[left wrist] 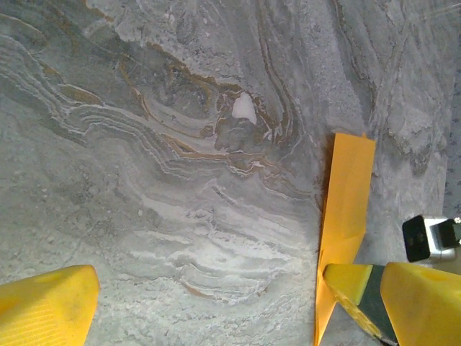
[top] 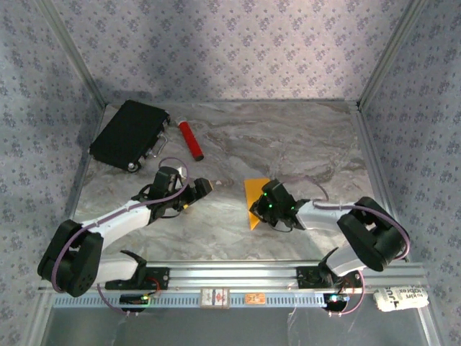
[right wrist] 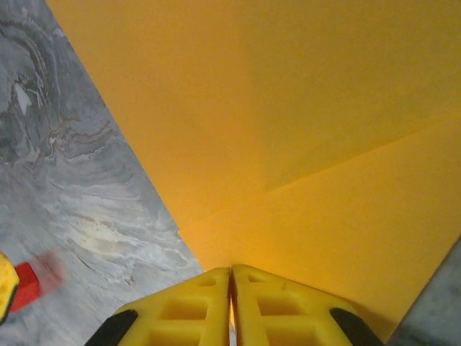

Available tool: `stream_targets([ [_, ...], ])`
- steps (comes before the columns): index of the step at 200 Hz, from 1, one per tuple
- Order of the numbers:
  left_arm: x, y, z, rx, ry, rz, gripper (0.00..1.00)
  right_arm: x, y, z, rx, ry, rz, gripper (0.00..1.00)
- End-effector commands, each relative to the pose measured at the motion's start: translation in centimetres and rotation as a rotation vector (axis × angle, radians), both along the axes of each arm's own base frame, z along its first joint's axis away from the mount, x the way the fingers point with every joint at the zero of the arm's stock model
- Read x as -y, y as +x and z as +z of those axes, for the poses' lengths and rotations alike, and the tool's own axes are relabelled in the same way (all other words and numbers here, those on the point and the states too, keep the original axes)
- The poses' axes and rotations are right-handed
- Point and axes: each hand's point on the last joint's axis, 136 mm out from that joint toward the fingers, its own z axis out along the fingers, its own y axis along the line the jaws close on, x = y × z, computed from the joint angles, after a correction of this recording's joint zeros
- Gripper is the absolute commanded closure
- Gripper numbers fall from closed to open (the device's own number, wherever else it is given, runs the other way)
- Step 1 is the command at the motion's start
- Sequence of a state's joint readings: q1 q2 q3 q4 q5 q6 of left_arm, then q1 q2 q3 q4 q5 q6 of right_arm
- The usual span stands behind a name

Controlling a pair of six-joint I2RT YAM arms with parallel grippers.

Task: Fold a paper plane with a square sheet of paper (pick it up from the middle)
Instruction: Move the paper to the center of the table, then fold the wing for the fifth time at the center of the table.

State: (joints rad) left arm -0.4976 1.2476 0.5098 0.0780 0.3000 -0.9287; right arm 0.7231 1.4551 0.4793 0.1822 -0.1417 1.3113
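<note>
The grey marbled tabletop (top: pixel 238 137) carries everything. A flat black rectangular case (top: pixel 130 135) lies toward 10 o'clock from its middle, near the far corner. The square sheet of thin orange-yellow paper (top: pixel 253 196) sits just off the middle toward 4 o'clock. It is already creased, tapers to a point at its 6 o'clock end, and the right wrist view shows a folded flap lying diagonally across it. The right hand (right wrist: pixel 230 285) comes in from the paper's 4 o'clock side with its yellow fingers pressed together, and a sliver of orange between the pads suggests it is clamped on the sheet's edge. The left hand (left wrist: pixel 210 288) hovers at the paper's 9 o'clock, near but not touching, with its fingers wide apart and nothing between them. A slim red plastic cylinder (top: pixel 191 140) rests at 3 o'clock of the case, and a small, blurred red block (right wrist: pixel 25 285) lies on the marble at 8 o'clock in the right wrist view. The paper looks nearly weightless, limp and slippery on the smooth stone, and it is easily crumpled. It is best gripped lightly at an edge or along a crease, with the other hand pinning the layers flat.
</note>
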Motion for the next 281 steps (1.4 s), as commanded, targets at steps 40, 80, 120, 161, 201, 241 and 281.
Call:
stream_targets([
  [40, 0.8, 0.1, 0.9, 0.018, -0.043, -0.023, 0.00, -0.5, -0.1, 0.1, -0.053, 0.098, -0.285, 0.87],
  [80, 1.7, 0.0, 1.4, 0.026, -0.048, -0.080, 0.00, 1.0, 0.7, 3.1, 0.070, -0.013, -0.196, 0.85],
  [120, 4.7, 0.0, 1.9, 0.031, -0.031, -0.196, 0.00, 5.7, 0.8, 3.6, 0.135, -0.058, -0.232, 0.85],
  [161, 9.4, -0.2, 2.4, 0.032, -0.043, -0.323, 0.10, 10.2, 0.3, 4.3, 0.188, -0.054, -0.260, 0.82],
  [201, 14.3, -0.3, 2.1, -0.017, -0.084, -0.422, 0.40, 11.5, -0.1, 5.3, 0.226, -0.023, -0.167, 0.82],
  [241, 17.8, 0.1, 1.2, -0.057, -0.064, -0.475, 0.63, 10.7, -0.2, 5.3, 0.192, 0.018, -0.051, 0.82],
  [281, 19.4, 0.8, -0.2, -0.101, -0.034, -0.486, 0.68, 10.0, 0.3, 5.3, 0.173, 0.012, 0.007, 0.81],
])
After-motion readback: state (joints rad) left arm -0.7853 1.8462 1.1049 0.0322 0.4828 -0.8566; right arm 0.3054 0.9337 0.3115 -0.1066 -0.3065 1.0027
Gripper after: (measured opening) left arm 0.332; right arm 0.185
